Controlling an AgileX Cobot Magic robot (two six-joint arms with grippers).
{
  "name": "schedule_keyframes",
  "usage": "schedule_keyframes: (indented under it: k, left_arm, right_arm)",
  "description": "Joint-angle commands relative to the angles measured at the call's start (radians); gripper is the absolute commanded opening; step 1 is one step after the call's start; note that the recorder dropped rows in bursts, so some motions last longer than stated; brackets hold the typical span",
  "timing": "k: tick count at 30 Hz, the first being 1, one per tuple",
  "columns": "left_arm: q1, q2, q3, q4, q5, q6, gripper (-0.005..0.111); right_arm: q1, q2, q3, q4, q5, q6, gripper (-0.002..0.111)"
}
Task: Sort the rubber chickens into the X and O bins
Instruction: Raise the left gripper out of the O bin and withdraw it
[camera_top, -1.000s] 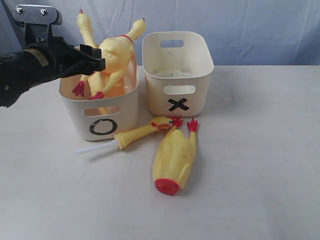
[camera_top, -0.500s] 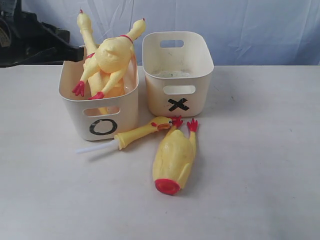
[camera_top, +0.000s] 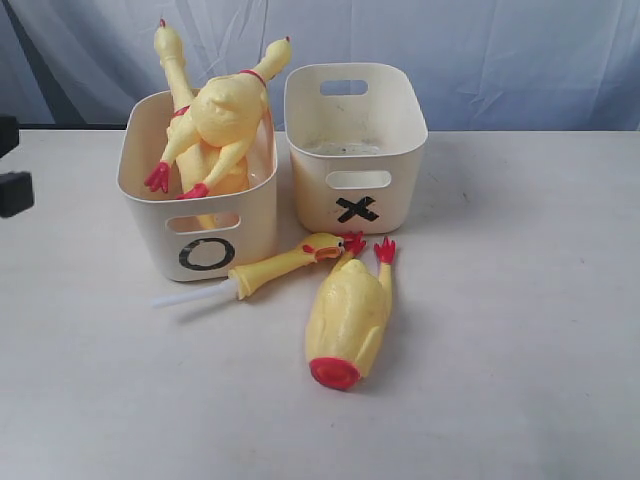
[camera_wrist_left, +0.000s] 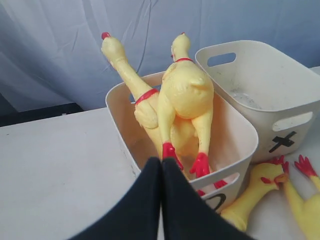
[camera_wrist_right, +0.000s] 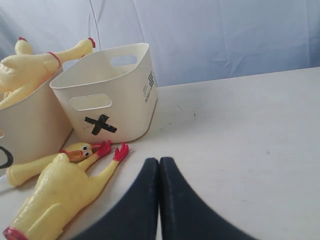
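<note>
Two long rubber chickens (camera_top: 225, 115) (camera_wrist_left: 185, 90) with red neck bands stand piled in the O bin (camera_top: 200, 225) (camera_wrist_left: 235, 165), feet toward its front. The X bin (camera_top: 355, 180) (camera_wrist_right: 125, 95) stands to its right and holds no chicken. On the table in front lie a small thin chicken (camera_top: 285, 262) (camera_wrist_right: 45, 165) and a headless stubby chicken (camera_top: 348, 315) (camera_wrist_right: 60, 192). My left gripper (camera_wrist_left: 161, 162) is shut and empty, back from the O bin's near rim. The right gripper (camera_wrist_right: 159, 161) is shut and empty over bare table, right of the stubby chicken and out of the exterior view.
A white tube (camera_top: 190, 296) lies at the tail end of the small thin chicken. A blue-grey cloth (camera_top: 500, 50) hangs behind the white table (camera_top: 520, 330). A dark part of the left arm (camera_top: 12, 190) shows at the exterior view's left edge.
The left arm has drawn back from the O bin to the left edge of the exterior view, and its jaws have gone from open to shut. The chickens have not moved.
</note>
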Motion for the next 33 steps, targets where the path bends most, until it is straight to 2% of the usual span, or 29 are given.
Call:
schedule_keyframes:
  k: [1, 4, 10, 11, 14, 23, 33]
  left_arm:
    - [-0.004, -0.175, 0.093, -0.05, 0.033, -0.001, 0.0]
    - [-0.004, -0.299, 0.135, -0.067, 0.133, -0.001, 0.0]
    - [-0.004, -0.473, 0.146, -0.067, 0.24, 0.003, 0.0]
    - [-0.004, -0.486, 0.146, -0.067, 0.275, 0.003, 0.0]
    - [-0.004, -0.489, 0.146, -0.067, 0.323, 0.003, 0.0]
    - [-0.004, -0.489, 0.179, -0.078, 0.297, 0.003, 0.0]
    - [-0.004, -0.489, 0.182, -0.129, 0.297, 0.003, 0.0]
  right_arm:
    - [0.002, -0.005, 0.002, -0.001, -0.009, -0.002, -0.001]
    - [0.002, -0.005, 0.002, -0.001, -0.009, -0.002, -0.001]
    - [0.002, -0.005, 0.002, 0.012, -0.033, -0.002, -0.001]
    - [0.002, -0.005, 0.002, 0.133, -0.046, 0.014, -0.001]
    - [0.002, -0.005, 0.002, 0.319, -0.046, 0.022, -0.001]
    - [0.002, -0.005, 0.002, 0.592, -0.169, 0.019, -0.001]
    - [0.002, -0.005, -0.095, 0.563, 0.001, -0.061, -0.001]
